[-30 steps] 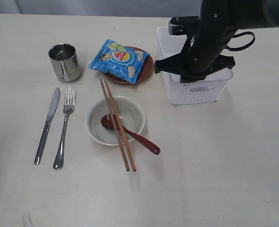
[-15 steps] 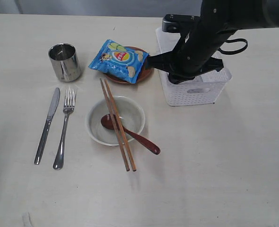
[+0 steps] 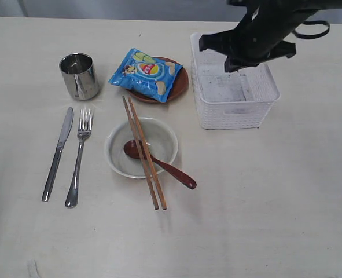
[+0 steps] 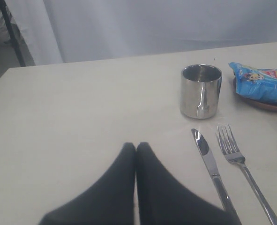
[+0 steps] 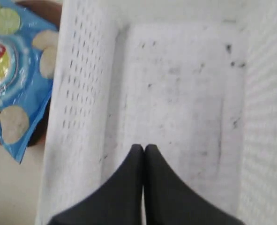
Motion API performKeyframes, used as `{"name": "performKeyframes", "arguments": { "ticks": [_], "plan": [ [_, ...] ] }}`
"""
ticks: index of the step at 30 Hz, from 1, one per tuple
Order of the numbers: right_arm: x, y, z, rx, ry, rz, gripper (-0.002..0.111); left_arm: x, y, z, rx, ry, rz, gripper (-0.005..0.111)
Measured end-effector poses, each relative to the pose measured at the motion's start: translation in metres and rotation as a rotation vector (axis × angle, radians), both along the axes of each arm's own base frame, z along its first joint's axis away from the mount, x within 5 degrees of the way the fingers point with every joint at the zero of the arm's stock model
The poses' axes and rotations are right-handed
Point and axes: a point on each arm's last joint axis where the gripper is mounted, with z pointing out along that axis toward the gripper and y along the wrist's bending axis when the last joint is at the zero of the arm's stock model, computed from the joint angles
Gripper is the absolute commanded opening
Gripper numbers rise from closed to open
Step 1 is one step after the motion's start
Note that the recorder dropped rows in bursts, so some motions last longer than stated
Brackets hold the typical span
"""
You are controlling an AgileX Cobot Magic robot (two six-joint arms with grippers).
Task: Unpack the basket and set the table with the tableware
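The right gripper (image 5: 143, 149) is seen with jaws pressed together, nothing pinched, above the floor of the basket (image 3: 231, 113) (contact cannot be judged). The left gripper (image 4: 136, 146) is likewise closed, holding nothing, over the table (image 4: 72, 117) near the knife (image 4: 208, 159). In the exterior view the basket is set just right of the plate (image 3: 180, 84).

One each: basket (image 3: 231, 113), cup (image 3: 79, 76), knife (image 3: 58, 154), fork (image 3: 79, 156), bowl (image 3: 162, 139), spoon (image 3: 171, 171), plate (image 3: 181, 84), chip bag (image 3: 146, 73); two chopsticks (image 3: 150, 174).

Blue chip bag (image 3: 147, 72): red-yellow logo, lettering too small to read. Nothing else legible.
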Motion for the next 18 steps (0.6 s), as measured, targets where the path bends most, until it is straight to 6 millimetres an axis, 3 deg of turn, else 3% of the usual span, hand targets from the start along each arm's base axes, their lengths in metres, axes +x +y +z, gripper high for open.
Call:
{"name": "performKeyframes", "arguments": {
  "ticks": [4,10,18],
  "plan": [
    [0.013,-0.011,0.013,0.003,-0.074,-0.012,0.000,0.000,0.000,0.000,0.000,0.000,0.000,0.000],
    [0.035,-0.010,0.025,0.012,-0.193,-0.004,0.000,0.000,0.000,0.000,0.000,0.000,0.000,0.000],
    [0.070,-0.003,-0.003,-0.085,-0.112,0.043,0.000,0.000,0.000,0.000,0.000,0.000,0.000,0.000]
  ]
}}
